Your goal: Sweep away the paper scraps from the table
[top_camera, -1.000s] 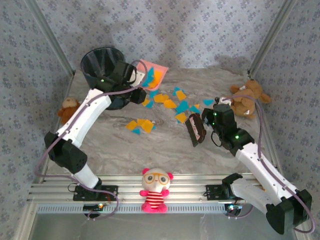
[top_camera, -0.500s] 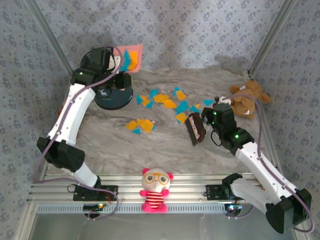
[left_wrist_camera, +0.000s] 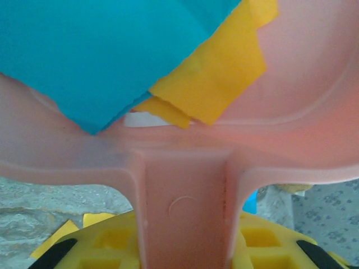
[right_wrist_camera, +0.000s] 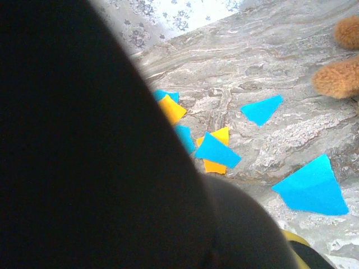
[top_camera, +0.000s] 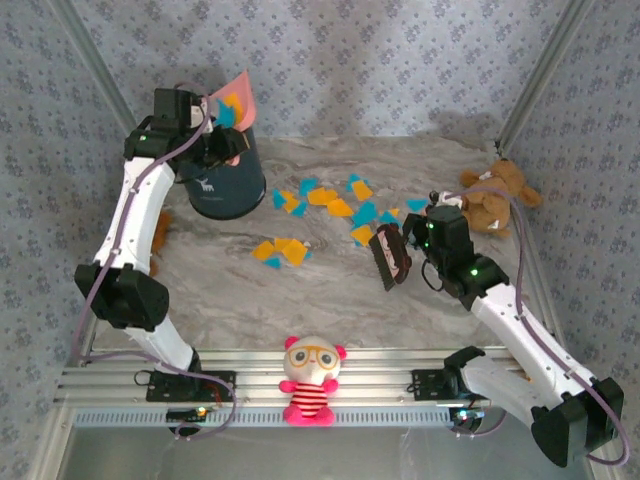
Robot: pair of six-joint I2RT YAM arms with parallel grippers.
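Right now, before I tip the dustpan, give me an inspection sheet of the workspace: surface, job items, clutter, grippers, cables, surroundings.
Surface: grey-white marbled table, wrinkly pattern, no spills seen.
Job's things: orange and teal paper scraps scattered over the far middle and right; more lie on the pink plastic dustpan, raised by the dark blue round bin.
Clutter: brown teddy bear far right; pink-striped doll on the near rail; small brown plush partly hidden by the left arm.
Grippers: left gripper shut on the dustpan handle; right gripper shut on the dark flat brush beside the scraps.
Cables: purplish-grey cable along each arm.
Surroundings: blue-grey floral walls, aluminium frame posts.
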